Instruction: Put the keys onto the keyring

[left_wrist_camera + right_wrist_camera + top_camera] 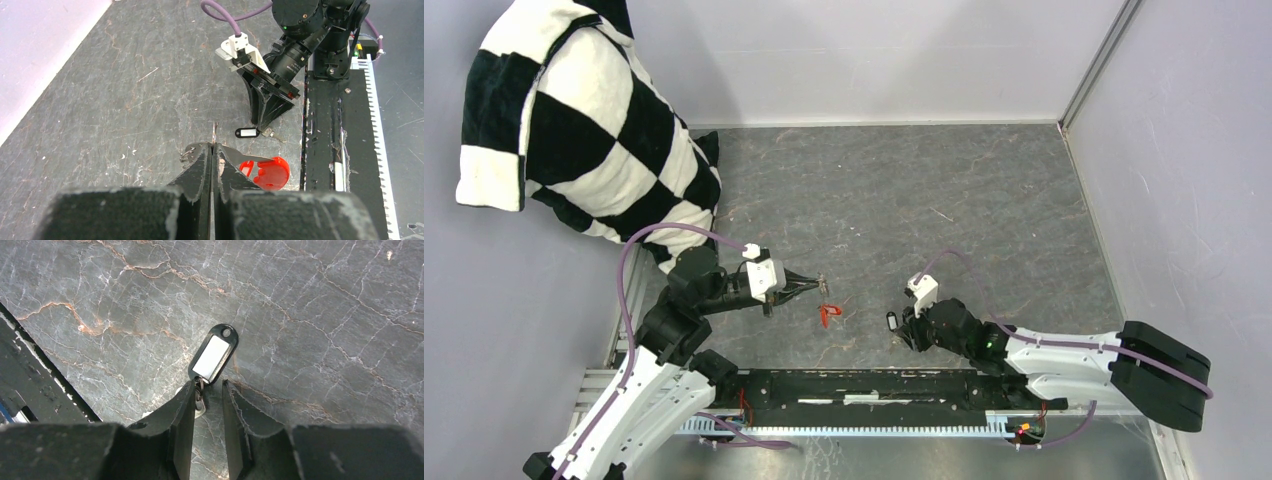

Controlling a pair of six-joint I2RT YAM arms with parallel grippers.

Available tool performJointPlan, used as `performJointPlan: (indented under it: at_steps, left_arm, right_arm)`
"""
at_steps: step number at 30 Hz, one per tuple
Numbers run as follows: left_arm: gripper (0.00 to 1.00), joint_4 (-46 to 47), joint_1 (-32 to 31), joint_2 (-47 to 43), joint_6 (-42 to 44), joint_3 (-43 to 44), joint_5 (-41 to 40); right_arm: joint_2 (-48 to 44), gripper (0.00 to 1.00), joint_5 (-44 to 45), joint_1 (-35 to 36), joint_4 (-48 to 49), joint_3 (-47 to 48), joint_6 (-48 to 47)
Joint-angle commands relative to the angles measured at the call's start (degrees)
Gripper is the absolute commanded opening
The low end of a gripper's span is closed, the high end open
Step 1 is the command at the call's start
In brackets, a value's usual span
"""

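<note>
My left gripper [821,284] [213,146] is shut on the keyring [214,131], whose thin metal ring shows edge-on between the closed fingers. A small coil of ring [187,152] pokes out on the left. A red plastic piece [267,172] [827,316] hangs to the right on a silvery strip. The black-tagged key [214,354] [246,132] lies flat on the table. Its small link and metal head [200,404] sit between the fingers of my right gripper [209,382] [898,324]. The jaws stand narrowly apart; the left finger touches the link, the right finger is clear of it.
A black-and-white checkered cushion [584,130] leans in the back left corner. The black base rail [894,385] [325,150] runs along the near edge, close to the right gripper. Grey walls close the marbled table [904,190] on three sides.
</note>
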Motion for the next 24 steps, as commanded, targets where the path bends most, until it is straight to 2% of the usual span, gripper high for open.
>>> performJointPlan:
  at_steps: [1,5,7,11,18,24]
  left_arm:
    - [0.02,1.0,0.0,0.1,2.0,2.6,0.6]
    - [0.02,1.0,0.0,0.0,1.9,2.6,0.6]
    - [0.02,1.0,0.0,0.0,2.0,2.5,0.5]
    - [0.02,0.8,0.0,0.0,2.2,2.4,0.4]
    - [0.02,0.4,-0.1,0.0,2.4,2.4,0.4]
    - [0.02,-0.1,0.0,0.0,3.0,2.4,0.4]
  right_arm:
    - [2.2,0.31,3.5,1.7,-2.8,1.2,-0.1]
    - [3.5,0.27,5.2,2.5,-2.9,2.1,0.3]
    - [3.7,0.18,6.1,2.8,-3.3,2.2,0.8]
    - [2.5,0.08,7.0,3.0,-3.8,2.0,0.9]
    - [2.6,0.11,6.3,3.4,-4.0,4.1,-0.1]
    - [3.4,0.08,6.4,3.5,-3.8,4.5,-0.3]
